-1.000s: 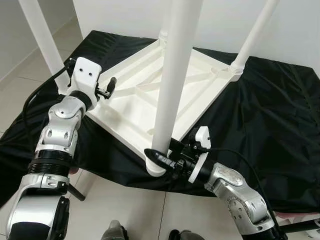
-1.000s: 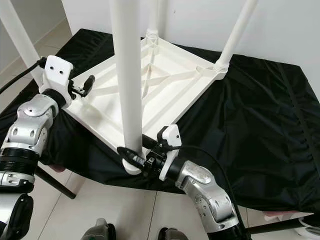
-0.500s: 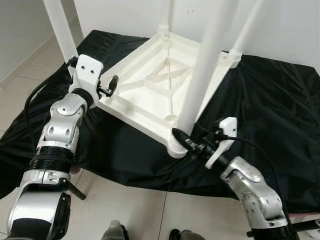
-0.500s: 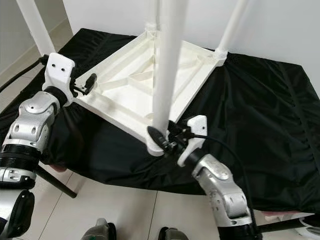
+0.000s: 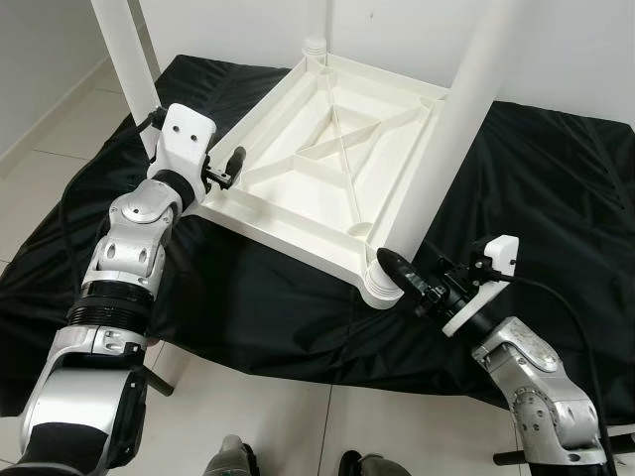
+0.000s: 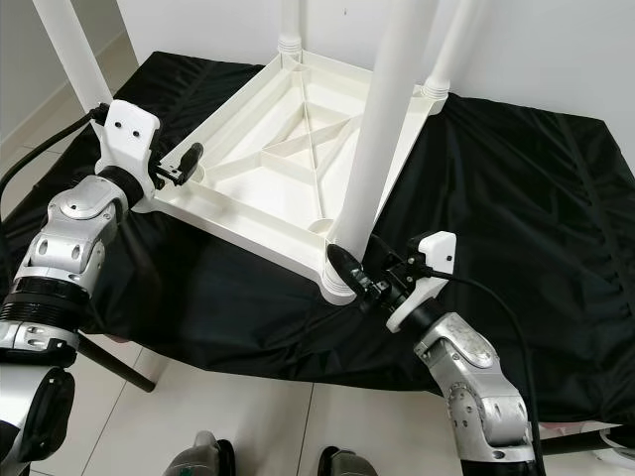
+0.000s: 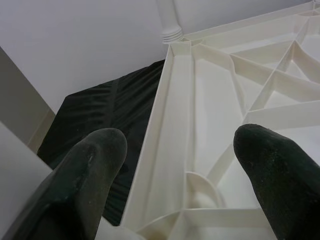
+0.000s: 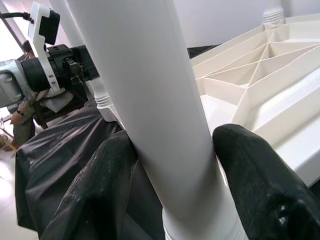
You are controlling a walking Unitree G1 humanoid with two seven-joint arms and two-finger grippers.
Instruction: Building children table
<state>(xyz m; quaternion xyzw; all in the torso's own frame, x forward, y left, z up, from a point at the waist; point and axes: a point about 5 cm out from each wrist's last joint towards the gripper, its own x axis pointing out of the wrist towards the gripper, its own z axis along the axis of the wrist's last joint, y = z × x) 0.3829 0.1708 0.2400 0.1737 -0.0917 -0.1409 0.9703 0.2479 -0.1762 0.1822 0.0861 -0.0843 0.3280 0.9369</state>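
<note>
Children's table, white plastic, lies upside down on a black cloth in the upper centre of the left eye view, ribbed underside facing up, four white legs standing upward from its corners. The near leg rises from the lower-centre corner toward the upper right of the frame; its threaded base sits in the corner socket.

Right gripper, at lower right of centre in that view, is at the foot of this near leg. In the right wrist view the leg passes between the two black fingers, both pressed against it: jaws clamped on the leg just above its collar.

Left gripper, in the upper left, sits at the left corner of the table beside the left leg. In the left wrist view its fingers stand well apart, the table's rim and ribs visible between them; nothing is held.

Pale tiled floor shows along the bottom of the frame.
</note>
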